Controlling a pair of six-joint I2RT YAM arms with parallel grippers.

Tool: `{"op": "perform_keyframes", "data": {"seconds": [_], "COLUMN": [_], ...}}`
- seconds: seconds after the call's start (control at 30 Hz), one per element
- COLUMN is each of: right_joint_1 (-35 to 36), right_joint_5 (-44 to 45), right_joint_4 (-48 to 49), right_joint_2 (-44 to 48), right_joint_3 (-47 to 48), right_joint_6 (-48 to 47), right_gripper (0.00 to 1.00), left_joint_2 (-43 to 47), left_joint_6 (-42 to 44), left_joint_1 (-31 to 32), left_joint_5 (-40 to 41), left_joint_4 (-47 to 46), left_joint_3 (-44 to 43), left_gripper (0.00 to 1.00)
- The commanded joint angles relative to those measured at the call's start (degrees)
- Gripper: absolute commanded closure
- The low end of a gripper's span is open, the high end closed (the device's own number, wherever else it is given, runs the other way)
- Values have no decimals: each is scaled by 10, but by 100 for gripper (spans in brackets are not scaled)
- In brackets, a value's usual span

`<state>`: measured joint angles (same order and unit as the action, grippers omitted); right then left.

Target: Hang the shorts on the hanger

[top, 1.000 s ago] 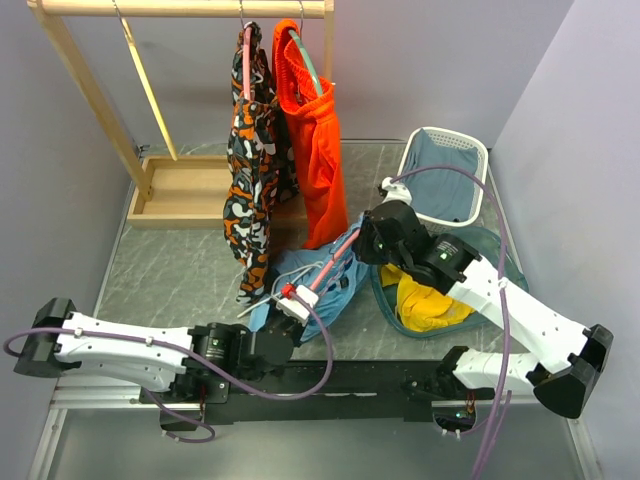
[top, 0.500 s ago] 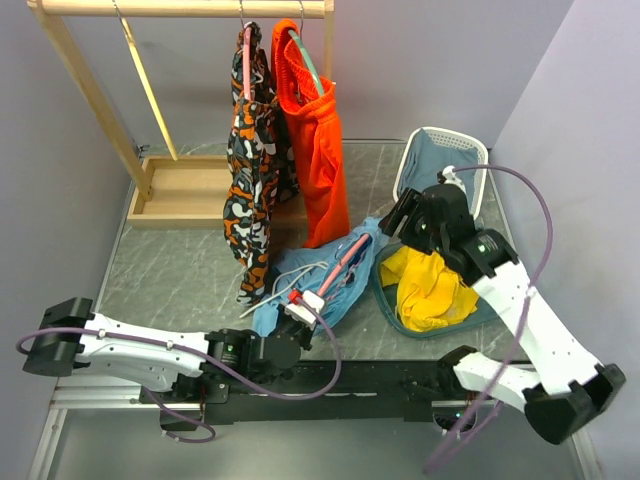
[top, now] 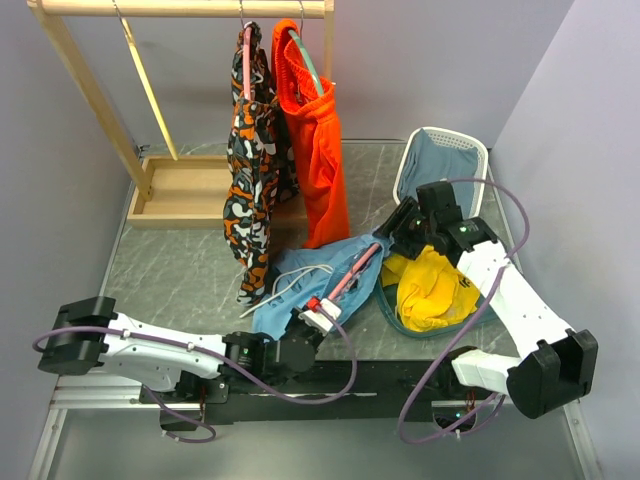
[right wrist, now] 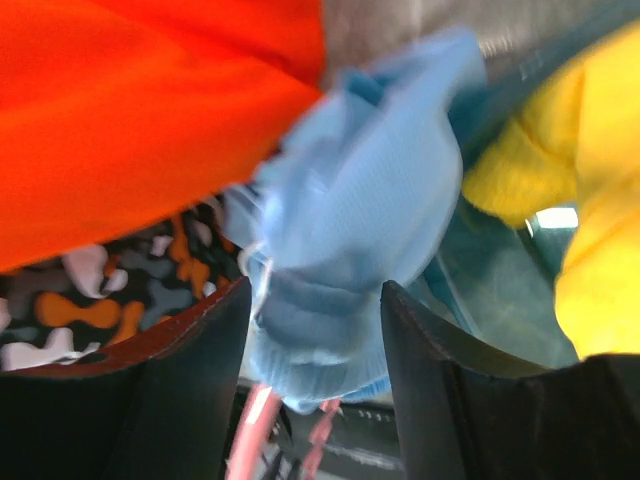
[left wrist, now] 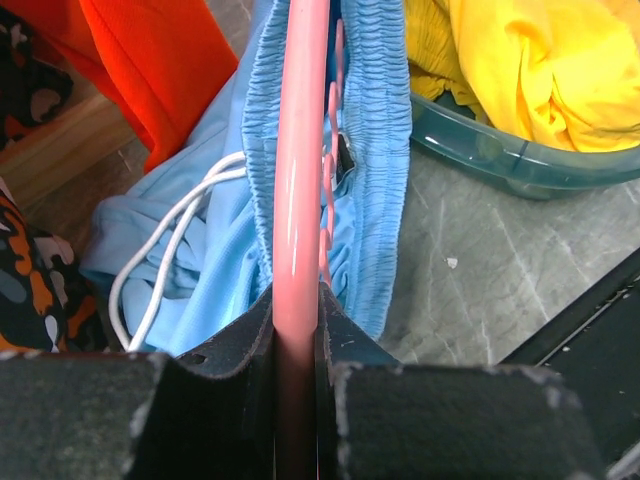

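The light blue shorts (top: 305,285) lie bunched on the table, their waistband threaded over the pink hanger (top: 358,268). The hanger slants from lower left to upper right. My left gripper (top: 318,314) is shut on the hanger's lower end; in the left wrist view the pink bar (left wrist: 300,150) runs straight out between the jaws (left wrist: 298,335), with the shorts (left wrist: 375,120) draped on both sides. My right gripper (top: 390,240) hovers at the hanger's far end. Its jaws (right wrist: 315,310) stand open, with a fold of the shorts (right wrist: 350,220) between them, not pinched.
A wooden rack (top: 180,8) at the back carries a patterned garment (top: 250,170) and orange shorts (top: 315,150). A white basket (top: 480,160) with grey-blue cloth stands back right. A teal basin (top: 385,305) with yellow cloth (top: 430,290) sits beside the shorts.
My right gripper let go, swung away to the right, then came back open round the shorts' end. My left gripper shifted slightly right with the hanger.
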<state>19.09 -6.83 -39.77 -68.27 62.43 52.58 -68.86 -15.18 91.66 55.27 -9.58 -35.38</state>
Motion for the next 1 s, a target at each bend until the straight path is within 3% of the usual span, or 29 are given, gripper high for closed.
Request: {"op": "perform_keyframes", "data": {"seconds": [0.0,0.17,0.3,0.37,0.4,0.43,0.57,0.7,0.87,0.97], "right_joint_1": [-2,-3,-2,-2,-2,-2,-1,-2,-2,-2], "right_joint_5": [-38,-42,-48,-49,-52,-57,-47,-58,-86,-99], "right_joint_4": [10,-15,-19,-17,-8,-6,4,30,56,68], "right_joint_2": [14,15,13,12,12,12,15,11,16,27], "right_joint_3": [-35,-25,-21,-25,-28,-36,-42,-43,-37,-31], "right_joint_6": [18,13,4,-2,-4,-7,-14,-11,-31,-41], "right_gripper": [41,51,65,78,85,99,100,100,100,100], "left_joint_2": [-8,-12,-29,-29,-27,-25,-1,69,137,147], "left_joint_6": [52,77,67,47,39,31,-38,-80,-195,-274], "left_joint_1": [3,-4,-31,-39,-45,-46,-46,-46,-59,-131], "left_joint_5": [29,5,-35,-57,-67,-80,-113,-164,-151,-203], "left_joint_4": [-79,-98,-101,-98,-92,-84,1,93,237,319], "left_joint_3": [-47,-57,-76,-78,-81,-84,-111,-116,-148,-157], "left_gripper": [99,99,99,99,91,85,49,31,30,37]}}
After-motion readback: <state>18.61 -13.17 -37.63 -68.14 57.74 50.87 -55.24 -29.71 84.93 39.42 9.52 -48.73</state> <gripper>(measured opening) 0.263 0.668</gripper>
